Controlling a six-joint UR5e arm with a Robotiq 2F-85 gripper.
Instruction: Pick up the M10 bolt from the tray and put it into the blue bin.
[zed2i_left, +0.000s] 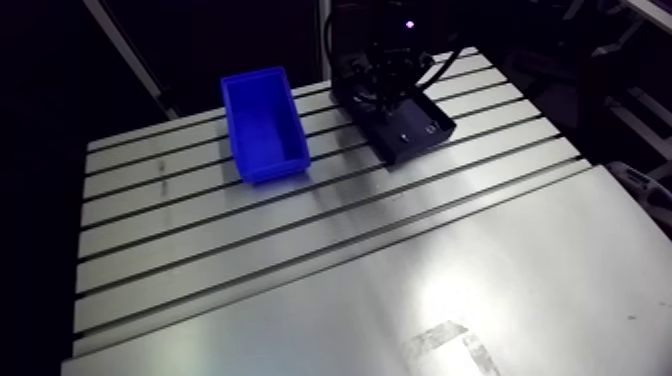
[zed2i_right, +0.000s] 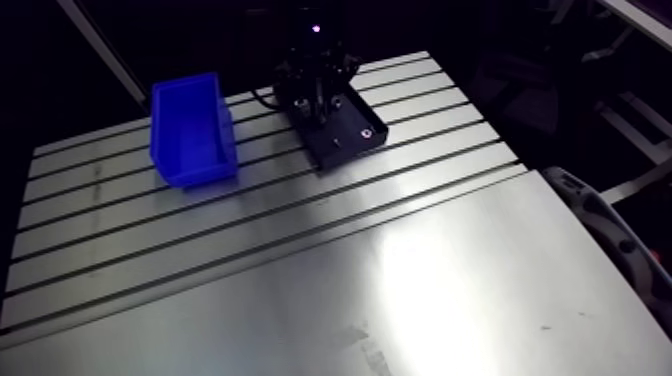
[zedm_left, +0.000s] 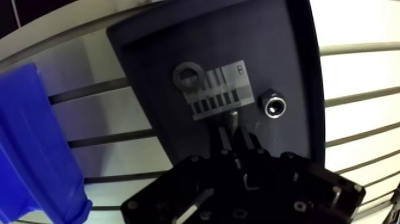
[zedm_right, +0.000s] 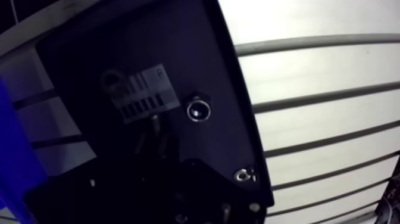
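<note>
While hanging low over the black tray (zedm_left: 149, 53), has the end effector (zedm_left: 235, 136) right at the M10 bolt (zedm_left: 233, 118), which lies in the tray just beside the label card (zedm_left: 217, 89). Cannot tell whether clenched on it or released. Shows no bolt in the blue bin (zed2i_left: 262, 125) alongside. Judged early: leaves lifting, carrying and dropping to do.

Slotted table (zed2i_left: 300, 260): blue bin (zed2i_left: 263, 122), dark tray (zed2i_left: 418, 130)

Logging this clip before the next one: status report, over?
Gripper low over the tray, grip unclear. Bolt at its tip, not in the blue bin. Nut and washer nearby, nothing blocking.
</note>
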